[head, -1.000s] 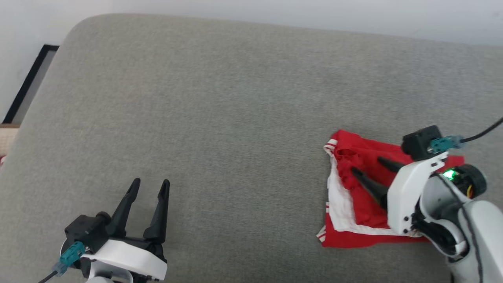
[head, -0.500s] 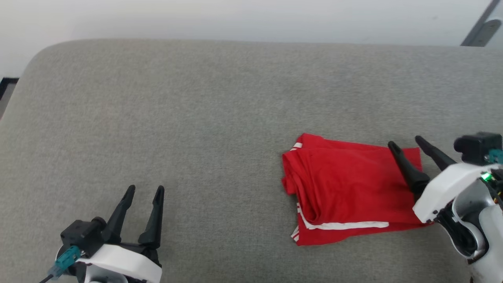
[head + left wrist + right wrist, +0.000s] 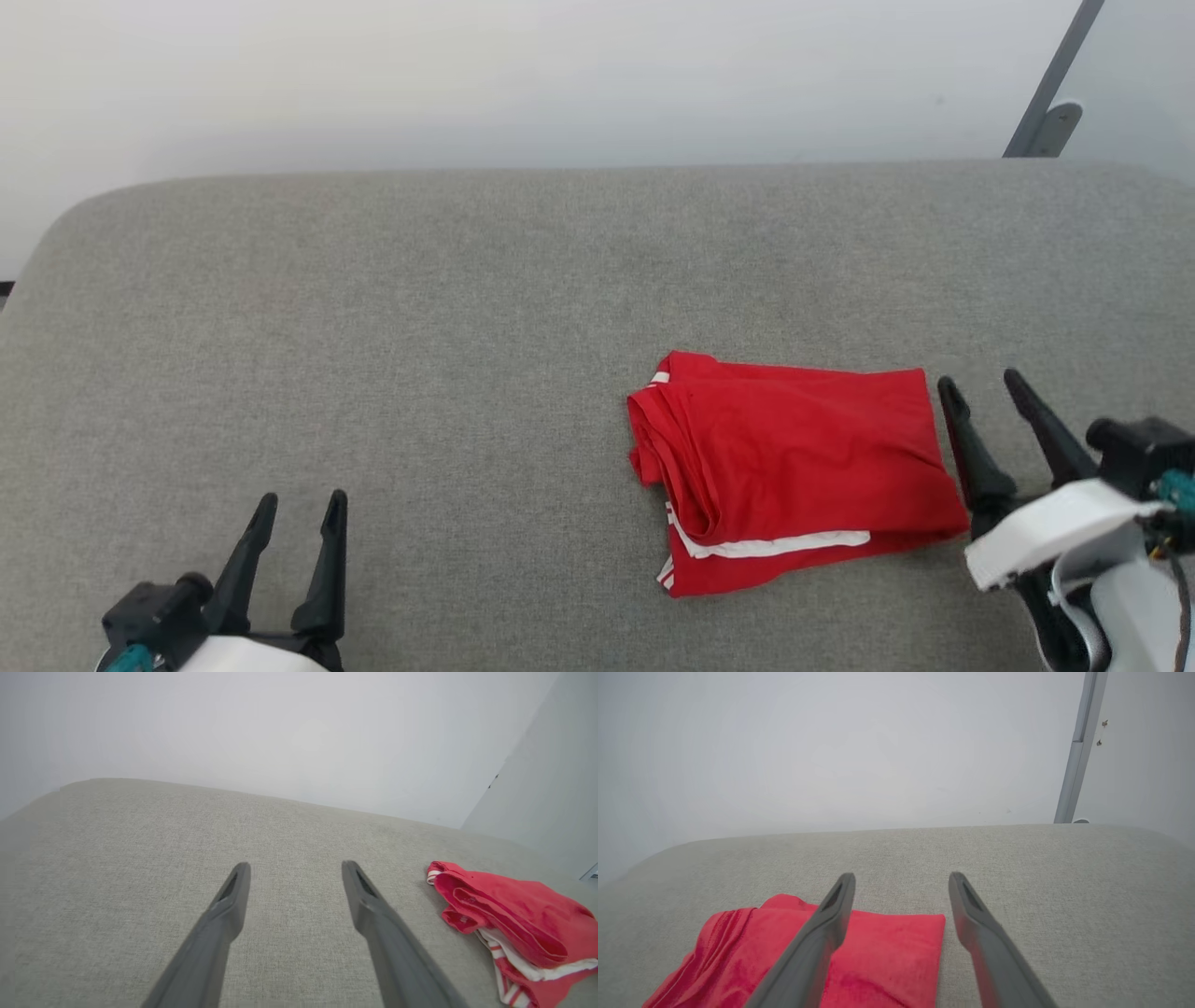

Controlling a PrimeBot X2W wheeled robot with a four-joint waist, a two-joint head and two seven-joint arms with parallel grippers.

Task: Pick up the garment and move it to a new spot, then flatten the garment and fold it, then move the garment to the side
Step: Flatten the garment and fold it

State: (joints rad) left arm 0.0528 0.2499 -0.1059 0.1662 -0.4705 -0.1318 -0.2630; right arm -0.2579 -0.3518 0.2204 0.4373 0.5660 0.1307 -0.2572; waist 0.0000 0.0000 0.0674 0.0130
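On the grey surface (image 3: 373, 373) the garment (image 3: 803, 457) lies loosely folded right of centre, and the right fingers (image 3: 969, 443), spread wide and empty just beside its edge, could snag and unfold it, while the left fingers (image 3: 327, 569), likewise wide and empty, sit well apart.

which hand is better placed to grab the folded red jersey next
Right. The right hand sits open just beside the right edge of the folded garment. The left hand, also open, is far off across the grey cushion, with bare fabric between it and the garment.
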